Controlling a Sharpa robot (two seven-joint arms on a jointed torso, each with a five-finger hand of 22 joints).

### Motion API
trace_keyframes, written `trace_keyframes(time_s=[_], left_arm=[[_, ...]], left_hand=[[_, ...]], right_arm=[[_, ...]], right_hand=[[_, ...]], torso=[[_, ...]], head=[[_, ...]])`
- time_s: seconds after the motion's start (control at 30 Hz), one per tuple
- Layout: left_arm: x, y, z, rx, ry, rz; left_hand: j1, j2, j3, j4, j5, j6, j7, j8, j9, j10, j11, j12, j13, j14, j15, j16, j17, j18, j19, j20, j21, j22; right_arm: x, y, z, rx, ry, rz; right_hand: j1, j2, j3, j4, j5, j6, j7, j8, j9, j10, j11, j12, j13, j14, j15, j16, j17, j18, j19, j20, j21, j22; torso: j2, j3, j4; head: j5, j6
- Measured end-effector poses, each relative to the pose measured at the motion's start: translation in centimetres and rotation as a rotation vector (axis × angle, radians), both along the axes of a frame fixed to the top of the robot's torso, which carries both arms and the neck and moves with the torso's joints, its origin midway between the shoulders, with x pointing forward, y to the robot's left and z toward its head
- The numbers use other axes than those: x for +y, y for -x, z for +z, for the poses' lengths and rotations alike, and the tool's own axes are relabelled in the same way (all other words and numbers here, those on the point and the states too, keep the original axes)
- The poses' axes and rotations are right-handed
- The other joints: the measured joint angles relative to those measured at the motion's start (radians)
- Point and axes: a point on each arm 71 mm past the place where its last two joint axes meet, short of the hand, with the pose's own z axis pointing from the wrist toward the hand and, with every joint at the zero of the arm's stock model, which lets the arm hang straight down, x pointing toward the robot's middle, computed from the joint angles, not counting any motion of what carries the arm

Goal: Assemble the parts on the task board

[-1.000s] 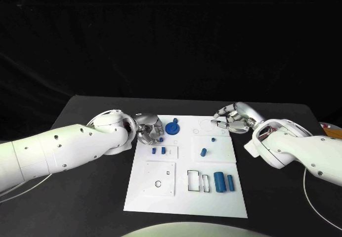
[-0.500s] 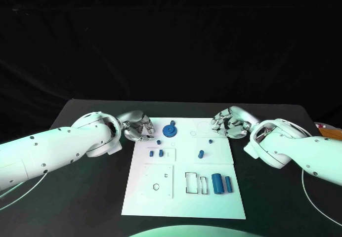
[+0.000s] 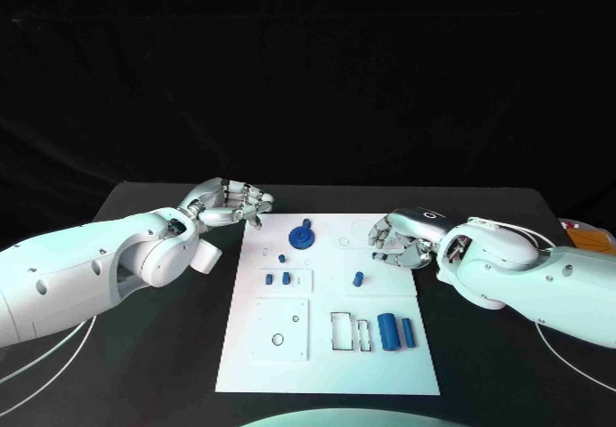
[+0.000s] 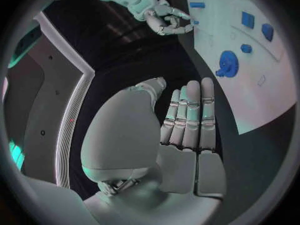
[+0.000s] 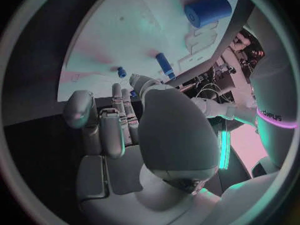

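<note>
**Both robot hands off the parts as the board lies between them**

Here, the white task board (image 3: 328, 307) lies flat in the middle of the black table (image 3: 154, 356), with the blue parts spread over it. A blue gear (image 3: 303, 236) sits near the board's far edge. Two small blue blocks (image 3: 276, 278) rest side by side on a raised oblong plate at the left, and a short blue peg (image 3: 360, 278) lies on the plate at the right. Nearer the robot, two blue cylinders (image 3: 395, 331) lie side by side next to a rectangular cut-out (image 3: 346, 330). The left robot hand (image 3: 231, 203) hovers over the table just off the board's far left corner, fingers stretched out and holding nothing. The right robot hand (image 3: 395, 240) hangs at the board's right edge near the peg, fingers loosely curled, nothing in them.
</note>
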Motion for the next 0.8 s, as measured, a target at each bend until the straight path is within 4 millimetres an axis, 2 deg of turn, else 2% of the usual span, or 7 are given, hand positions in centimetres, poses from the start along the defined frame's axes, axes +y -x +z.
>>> trace_keyframes(time_s=[0.2, 0.4, 0.73, 0.8], left_arm=[[0.2, 0.1, 0.3, 0.033, 0.129, 0.053], [0.2, 0.2, 0.4, 0.046, 0.188, 0.077], [0.2, 0.3, 0.5, 0.054, 0.22, 0.091], [0.2, 0.3, 0.5, 0.055, 0.222, 0.093]], left_hand=[[0.006, 0.006, 0.003, -0.003, 0.002, -0.004, 0.004, 0.0, 0.001, 0.0, 0.0, 0.014, 0.003, 0.0, 0.0, 0.0, 0.0, 0.0, 0.004, 0.004, -0.005, -0.003], [0.006, 0.006, 0.003, -0.003, 0.002, -0.004, 0.004, 0.0, 0.001, 0.0, 0.0, 0.014, 0.003, 0.0, 0.0, 0.0, 0.0, 0.0, 0.008, 0.0, -0.005, -0.003], [0.01, 0.01, 0.006, -0.006, 0.002, -0.004, 0.004, 0.0, 0.001, 0.0, 0.0, 0.014, 0.003, 0.0, 0.0, 0.0, 0.0, 0.0, 0.011, 0.004, -0.005, -0.004], [0.01, 0.01, 0.006, -0.006, 0.002, -0.004, 0.004, 0.0, 0.001, 0.0, 0.0, 0.014, 0.003, 0.0, 0.0, 0.0, 0.0, 0.0, 0.011, 0.004, -0.005, -0.004]], right_arm=[[0.6, 0.3, -0.3, -0.032, 0.074, 0.029], [1.0, 0.4, -0.6, -0.054, 0.124, 0.038], [1.4, 0.4, -1.2, -0.071, 0.161, 0.038], [1.5, 0.3, -1.2, -0.075, 0.164, 0.037]], right_hand=[[-0.004, -0.004, 0.008, -0.008, 0.001, 0.007, 0.007, 0.0, -0.002, 0.005, 0.005, -0.006, -0.013, 0.0, 0.0, 0.006, 0.012, 0.0, 0.013, 0.005, 0.019, 0.015], [-0.004, -0.004, 0.016, -0.016, 0.016, 0.014, 0.007, 0.0, -0.003, 0.017, 0.008, -0.012, -0.026, 0.0, 0.0, 0.014, 0.024, 0.0, 0.023, 0.005, 0.04, 0.031], [0.009, 0.009, 0.051, -0.037, 0.005, 0.037, 0.0, 0.0, -0.005, 0.045, 0.001, -0.022, -0.055, 0.0, 0.0, 0.018, 0.032, 0.0, 0.033, 0.003, 0.054, 0.047], [0.012, 0.012, 0.064, -0.041, 0.001, 0.045, -0.006, 0.0, -0.005, 0.055, -0.003, -0.023, -0.062, 0.0, 0.0, 0.018, 0.034, 0.0, 0.034, 0.002, 0.063, 0.052]], torso=[[0.0, -0.0007, 0.0011], [0.0, -0.0012, 0.001], [0.0, 0.0, 0.0011], [0.001, 0.0, 0.0011]], head=[[-0.001, -0.003], [0.001, -0.005], [0.003, -0.008], [0.003, -0.009]])
